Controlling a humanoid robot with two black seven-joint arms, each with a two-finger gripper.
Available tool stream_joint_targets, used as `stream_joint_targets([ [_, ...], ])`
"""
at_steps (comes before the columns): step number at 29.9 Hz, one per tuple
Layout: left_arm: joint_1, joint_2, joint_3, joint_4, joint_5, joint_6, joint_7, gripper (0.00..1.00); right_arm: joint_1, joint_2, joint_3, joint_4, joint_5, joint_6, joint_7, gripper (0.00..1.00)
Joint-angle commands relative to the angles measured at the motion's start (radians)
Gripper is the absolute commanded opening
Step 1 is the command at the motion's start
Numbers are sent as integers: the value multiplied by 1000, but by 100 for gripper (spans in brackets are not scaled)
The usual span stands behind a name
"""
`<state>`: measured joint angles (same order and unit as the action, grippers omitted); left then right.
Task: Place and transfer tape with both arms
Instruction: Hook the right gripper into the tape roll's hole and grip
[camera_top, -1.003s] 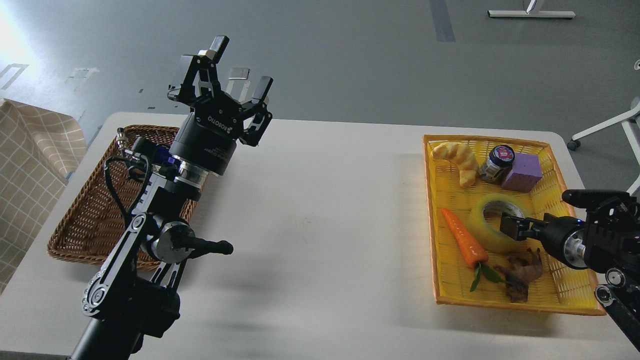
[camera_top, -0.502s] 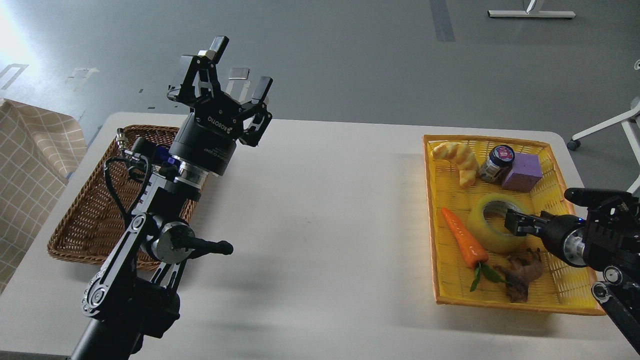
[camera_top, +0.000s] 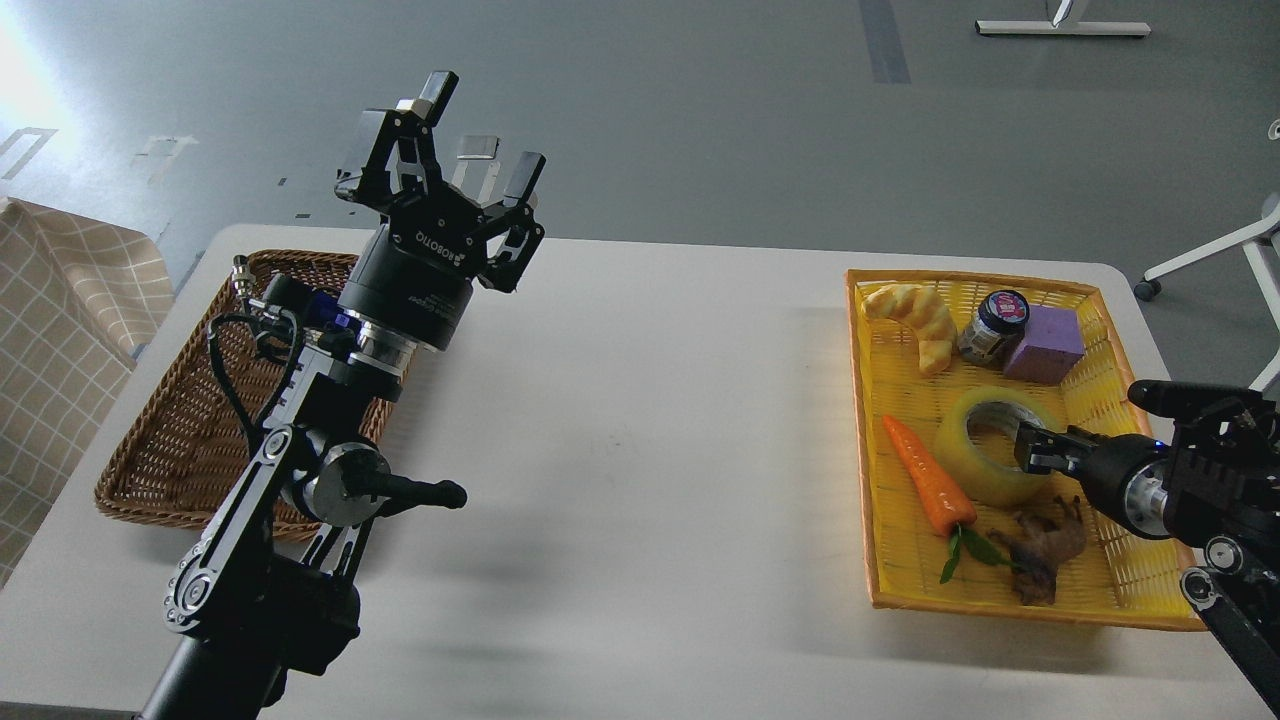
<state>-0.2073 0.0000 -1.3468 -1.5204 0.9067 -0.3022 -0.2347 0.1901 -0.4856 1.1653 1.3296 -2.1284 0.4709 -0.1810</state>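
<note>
The tape (camera_top: 972, 462), a yellowish translucent roll with a white core, lies in the yellow basket (camera_top: 1030, 602) at the right. My right gripper (camera_top: 1037, 447) comes in from the right edge and sits low at the roll's right rim. It is small and dark, so its fingers cannot be told apart. My left gripper (camera_top: 450, 150) is raised high above the table's left side, near the brown wicker basket (camera_top: 160, 440). Its fingers are spread wide and hold nothing.
The yellow basket also holds an orange carrot (camera_top: 925, 475) just left of the tape, a croissant (camera_top: 915, 315), a small jar (camera_top: 995, 325), a purple block (camera_top: 1045, 345) and a brown object (camera_top: 1045, 545). A checked cloth (camera_top: 60, 300) hangs at the far left.
My right gripper has drawn back slightly to the right, from over the tape's core to its right rim. The tape and the left arm have not moved.
</note>
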Motion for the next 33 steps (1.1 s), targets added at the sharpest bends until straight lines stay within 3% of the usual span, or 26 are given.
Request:
stream_joint_targets([
  [1,-3,0,0,-6,0,0,0,98,-8,10,2,0,1,0,0,44],
  [8,-3,0,0,-7,0,0,0,98,-8,21,4,0,2,5,3,36],
  [12,-3,0,0,-7,0,0,0,98,-9,19,8,2,10,14,3,21],
  [24,2,0,0,-7,0,2,2,98,-31,1,60,20,41,18,15,17],
  [33,3,0,0,-6,0,2,0,98,-29,-91,105,95,155,18,17,14],
])
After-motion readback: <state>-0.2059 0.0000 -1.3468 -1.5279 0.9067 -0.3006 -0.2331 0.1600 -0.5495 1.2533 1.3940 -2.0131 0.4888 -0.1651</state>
